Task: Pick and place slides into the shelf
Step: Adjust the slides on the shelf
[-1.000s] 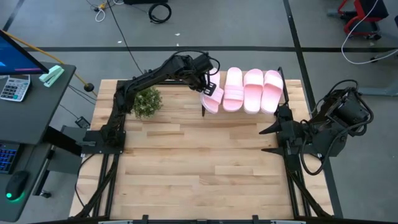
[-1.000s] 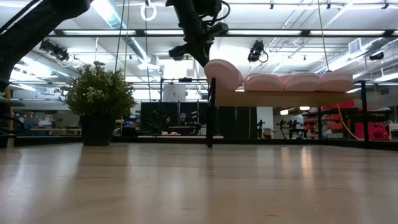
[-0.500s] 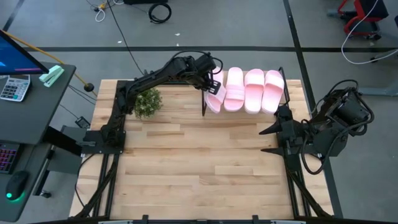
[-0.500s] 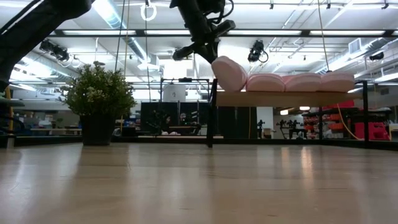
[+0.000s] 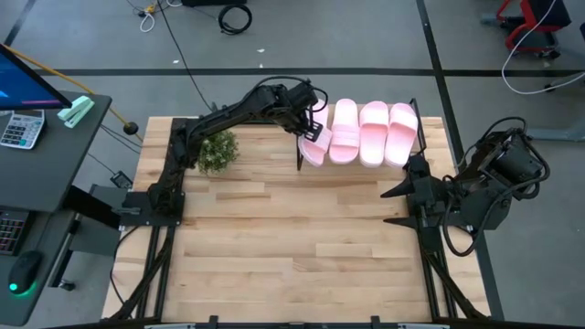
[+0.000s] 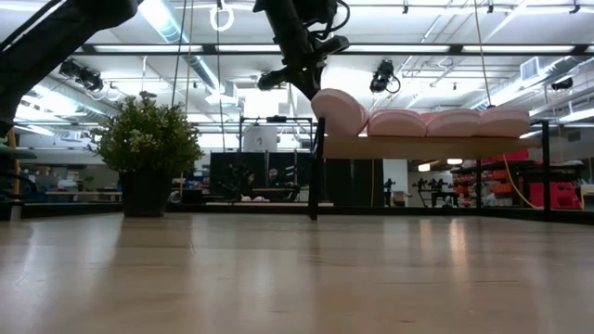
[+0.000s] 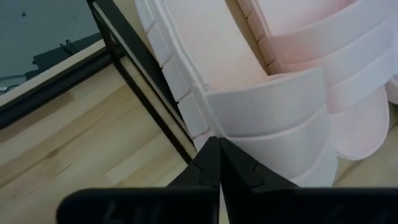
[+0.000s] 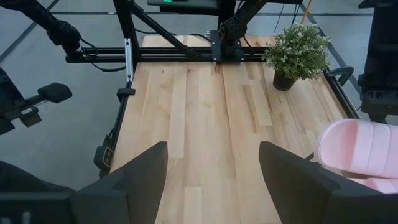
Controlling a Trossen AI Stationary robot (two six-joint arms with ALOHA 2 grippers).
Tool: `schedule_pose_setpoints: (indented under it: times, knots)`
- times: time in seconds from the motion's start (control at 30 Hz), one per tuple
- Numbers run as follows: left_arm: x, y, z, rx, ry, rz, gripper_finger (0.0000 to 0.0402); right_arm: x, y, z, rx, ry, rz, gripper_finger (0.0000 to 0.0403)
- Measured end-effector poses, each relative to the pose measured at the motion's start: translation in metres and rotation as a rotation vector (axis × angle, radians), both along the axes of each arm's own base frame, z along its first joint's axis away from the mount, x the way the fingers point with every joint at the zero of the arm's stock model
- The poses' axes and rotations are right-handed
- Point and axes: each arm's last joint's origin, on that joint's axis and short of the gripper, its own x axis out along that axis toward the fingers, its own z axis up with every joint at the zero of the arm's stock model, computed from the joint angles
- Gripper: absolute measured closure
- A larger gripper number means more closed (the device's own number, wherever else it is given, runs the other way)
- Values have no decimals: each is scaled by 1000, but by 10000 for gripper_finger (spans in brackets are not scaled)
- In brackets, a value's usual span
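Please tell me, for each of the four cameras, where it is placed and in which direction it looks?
High view: above, straight down; both arms, left gripper at the shelf.
Low view: table height, looking level; left arm above the slides.
Left wrist view: past shut fingers at the leftmost slide.
Right wrist view: past open fingers across the table.
Shared: the plant shows in high, low and right wrist views.

One camera looks straight down on the bench; another looks level across it; both share the shelf.
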Motion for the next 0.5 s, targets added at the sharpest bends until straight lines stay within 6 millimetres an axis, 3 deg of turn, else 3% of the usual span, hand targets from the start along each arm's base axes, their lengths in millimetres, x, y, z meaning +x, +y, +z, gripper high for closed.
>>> schedule_pose_setpoints:
  times: [0.5]
  knots:
    - [12,-6,-1,-5,-77,-1,395,0,0,0,-2,0,2,143]
